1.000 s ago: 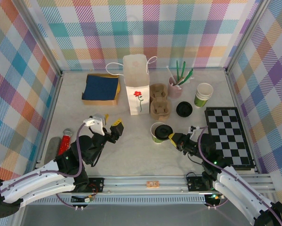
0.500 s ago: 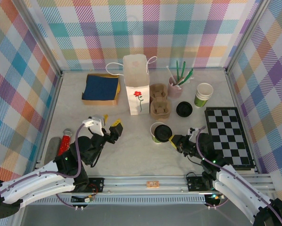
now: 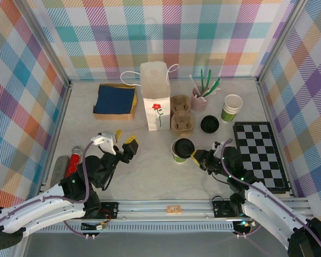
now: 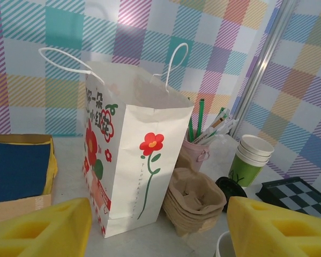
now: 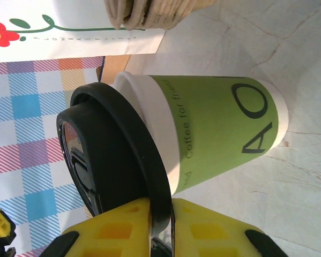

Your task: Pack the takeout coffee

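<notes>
1 green takeout coffee (image 5: 219,128), black lid (image 5: 117,160)

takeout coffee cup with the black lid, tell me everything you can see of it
The takeout coffee is a small green paper cup with dark lettering, a white band at the top and a round black plastic lid. It stands on the table, right of the white paper bag and in front of the stacked cardboard carriers. The right gripper is shut on the lid's rim, one yellow pad on either side.
</notes>
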